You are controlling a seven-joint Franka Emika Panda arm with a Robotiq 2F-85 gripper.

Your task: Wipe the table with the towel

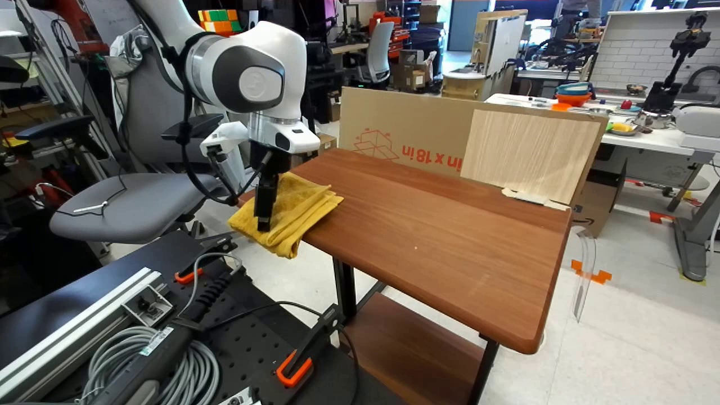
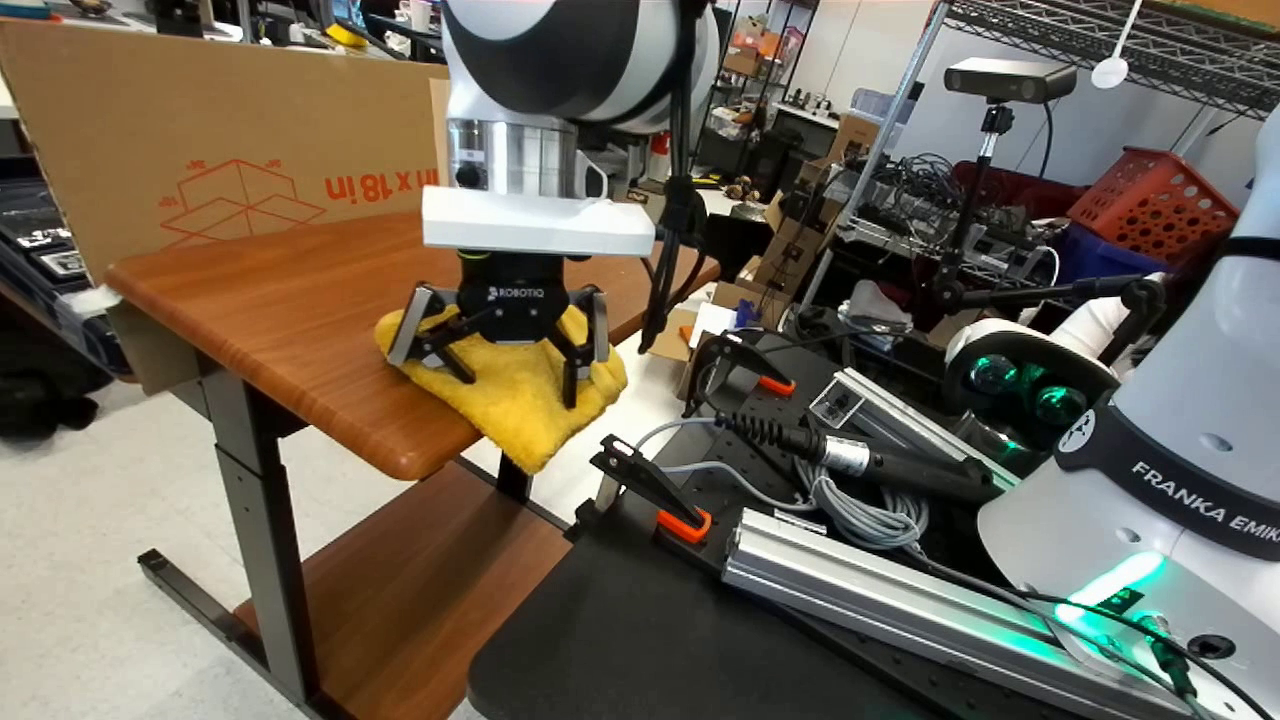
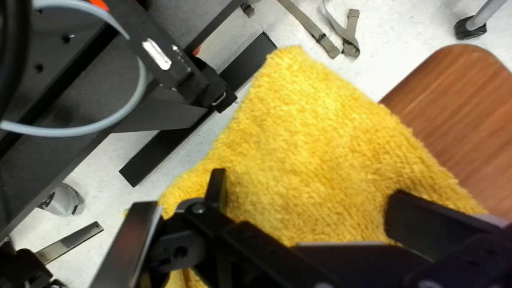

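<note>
A folded yellow towel lies at a corner of the brown table and hangs partly over its edge. The towel shows in both exterior views [image 1: 309,205] [image 2: 515,425] and fills the middle of the wrist view [image 3: 304,132]. The wooden table top also shows in both exterior views [image 1: 439,242] [image 2: 270,310] and at the right of the wrist view [image 3: 472,120]. My gripper [image 1: 263,225] is over the towel, pointing down. Its fingers are spread wide in an exterior view [image 2: 518,388] and in the wrist view [image 3: 306,204], with towel visible between them. The fingertips seem to touch the towel.
A cardboard sheet [image 1: 405,118] stands along the table's far edge, with a light wood panel [image 1: 529,152] against it. A black bench [image 2: 600,620] with clamps [image 2: 655,490], a cable coil and an aluminium rail [image 2: 880,600] stands near the towel's corner. A grey chair [image 1: 135,205] is beside the table.
</note>
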